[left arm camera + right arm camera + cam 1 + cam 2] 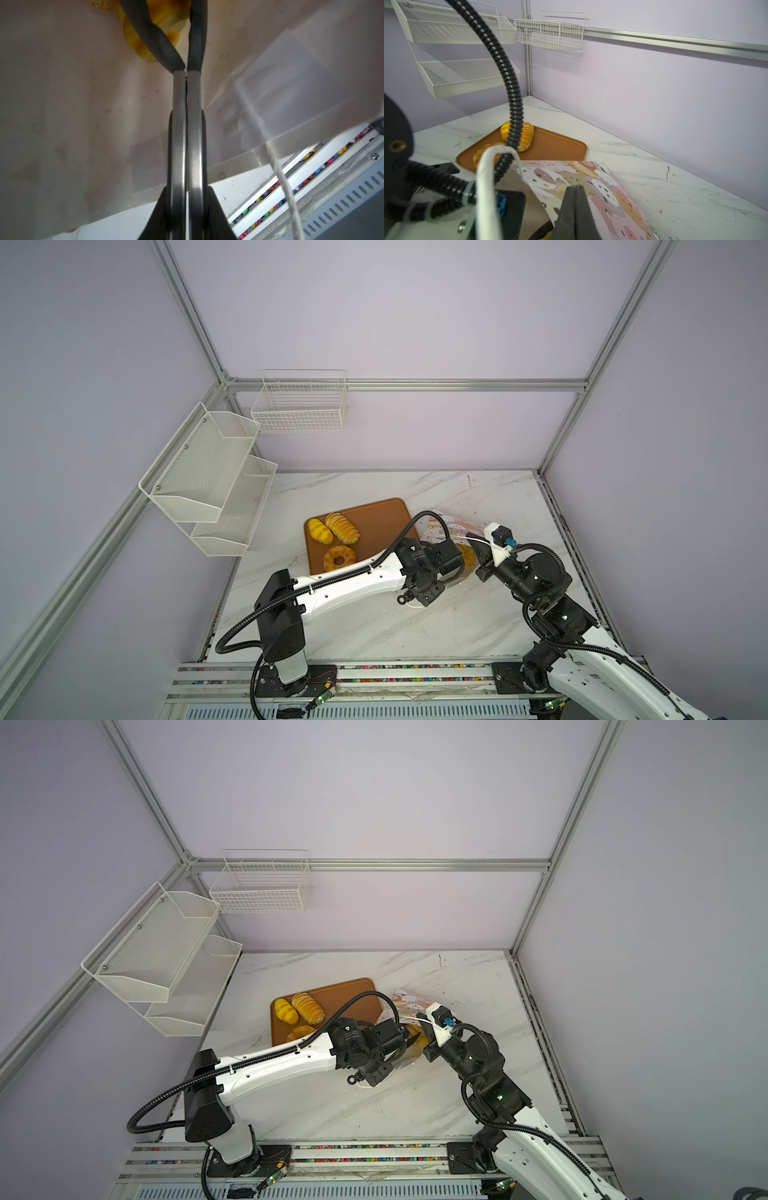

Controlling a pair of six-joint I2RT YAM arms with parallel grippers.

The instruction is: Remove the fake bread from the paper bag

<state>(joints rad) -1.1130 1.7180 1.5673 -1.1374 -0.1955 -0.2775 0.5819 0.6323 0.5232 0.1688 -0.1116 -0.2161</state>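
Marble worktop (415,626), lilac walls (395,323). Three fake bread (341,527) sat on one tray (374,518); one paper bag (602,182) lay just beside it. Left end effector (166,12) clamped a fourth inside (partly hidden), right end effector (576,188) pinched the bag wall.

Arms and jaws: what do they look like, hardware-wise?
Left arm and right arm match: white moulded links, black joint housings, black corrugated conduit looping outside. Jaws: slim, black, tapered, grey inner faces. White camera bracket with blue connector at the right wrist.

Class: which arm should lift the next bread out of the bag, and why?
Left. The left gripper sits inside the paper bag, shut on fake bread; the right gripper pinches the bag's wall.
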